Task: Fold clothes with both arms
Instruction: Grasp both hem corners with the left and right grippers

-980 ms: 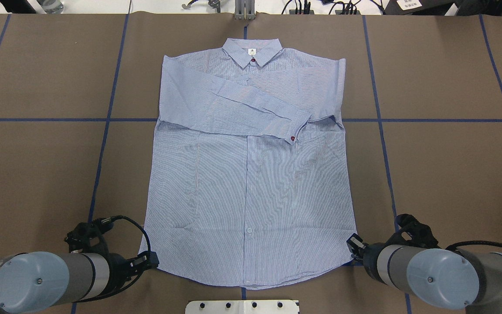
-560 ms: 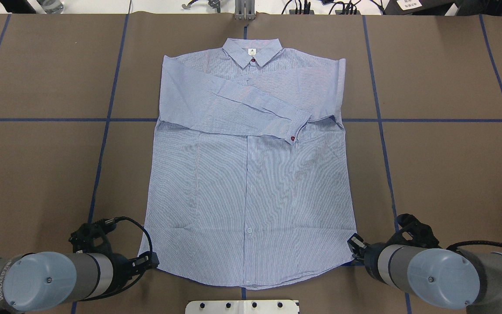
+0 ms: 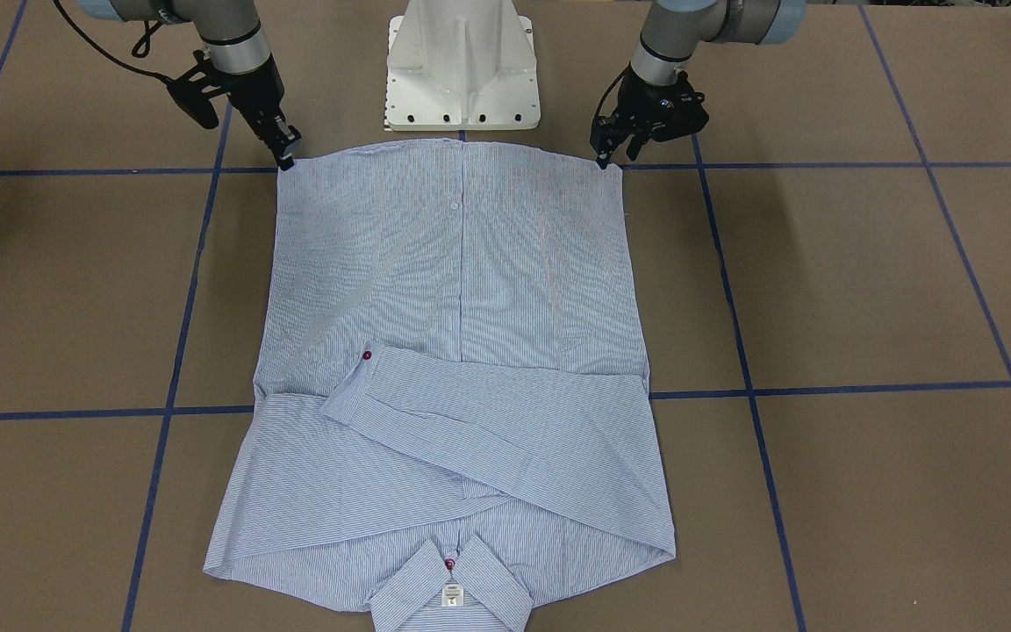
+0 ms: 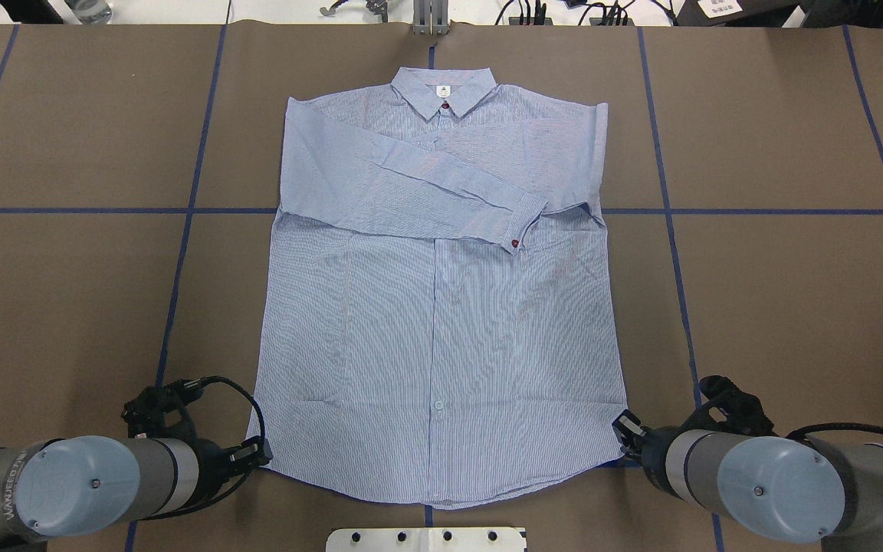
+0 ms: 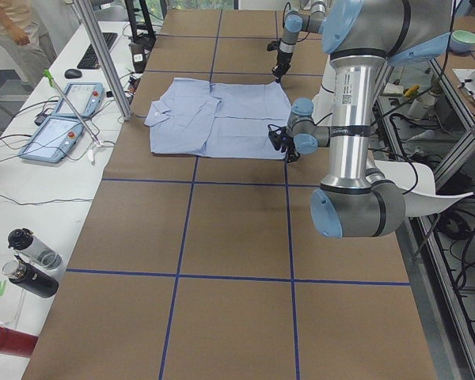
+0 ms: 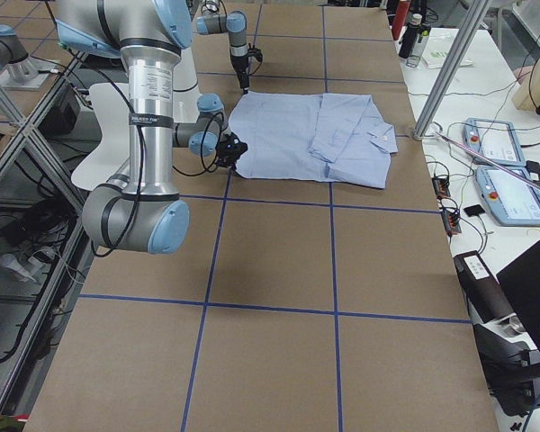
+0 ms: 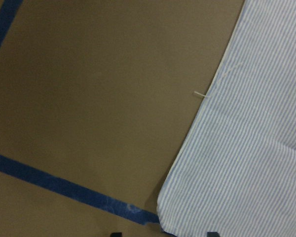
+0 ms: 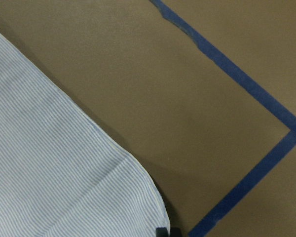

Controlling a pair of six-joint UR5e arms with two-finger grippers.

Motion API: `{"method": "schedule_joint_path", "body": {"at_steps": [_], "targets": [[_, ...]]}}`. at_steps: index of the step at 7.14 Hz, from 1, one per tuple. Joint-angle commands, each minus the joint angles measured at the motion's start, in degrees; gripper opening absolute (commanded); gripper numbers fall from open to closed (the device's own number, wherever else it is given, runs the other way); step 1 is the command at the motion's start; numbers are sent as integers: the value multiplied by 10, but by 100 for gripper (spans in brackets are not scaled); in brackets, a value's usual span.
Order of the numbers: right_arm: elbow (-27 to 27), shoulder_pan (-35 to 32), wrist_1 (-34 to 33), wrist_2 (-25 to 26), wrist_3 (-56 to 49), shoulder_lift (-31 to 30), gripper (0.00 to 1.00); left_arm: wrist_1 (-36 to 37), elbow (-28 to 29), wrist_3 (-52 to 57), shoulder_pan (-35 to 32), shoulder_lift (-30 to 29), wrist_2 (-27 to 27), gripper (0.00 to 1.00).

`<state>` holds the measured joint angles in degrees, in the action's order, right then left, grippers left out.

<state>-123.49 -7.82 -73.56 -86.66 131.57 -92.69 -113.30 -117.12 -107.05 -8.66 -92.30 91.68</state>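
Observation:
The light-blue striped shirt (image 4: pixel 441 322) lies flat and front up, collar far from the robot, both sleeves folded across the chest (image 3: pixel 488 430). My left gripper (image 4: pixel 257 454) is low at the hem's left corner (image 3: pixel 604 158). In the left wrist view its fingertips (image 7: pixel 212 233) stand wide apart, open, with the shirt corner (image 7: pixel 187 217) between them. My right gripper (image 4: pixel 625 428) sits at the hem's other corner (image 3: pixel 286 160). The right wrist view shows its tips (image 8: pixel 160 230) close together, shut at the very tip of the shirt corner (image 8: pixel 138 197).
Blue tape lines (image 4: pixel 181 253) cross the brown table cover. The white pedestal base (image 3: pixel 463 61) stands just behind the hem. Tablets (image 5: pixel 63 119), bottles (image 5: pixel 32 261) and a metal post (image 6: pixel 450 63) are at the far table edge.
The left arm has moved slightly down, its gripper settling lower at the hem corner. The right arm and the shirt have hardly moved.

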Motion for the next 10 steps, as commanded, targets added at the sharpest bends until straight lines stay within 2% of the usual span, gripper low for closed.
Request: {"method": "schedule_joint_path", "body": {"at_steps": [1,5,6,7,8,10], "targets": [[0,0,0,0,0,1,0,0,2,6,0,-2,0,64],[0,0,0,0,0,-1,0,-2,12,7,0,-12,-23,59],[0,0,0,0,0,-1,0,-2,12,7,0,-13,-25,49],[0,0,0,0,0,-1,0,-2,11,6,-1,-13,-25,15],[0,0,0,0,0,-1,0,-1,9,7,-5,-13,-25,0],[0,1,0,0,0,-1,0,-1,0,6,-7,-13,-24,0]]}}
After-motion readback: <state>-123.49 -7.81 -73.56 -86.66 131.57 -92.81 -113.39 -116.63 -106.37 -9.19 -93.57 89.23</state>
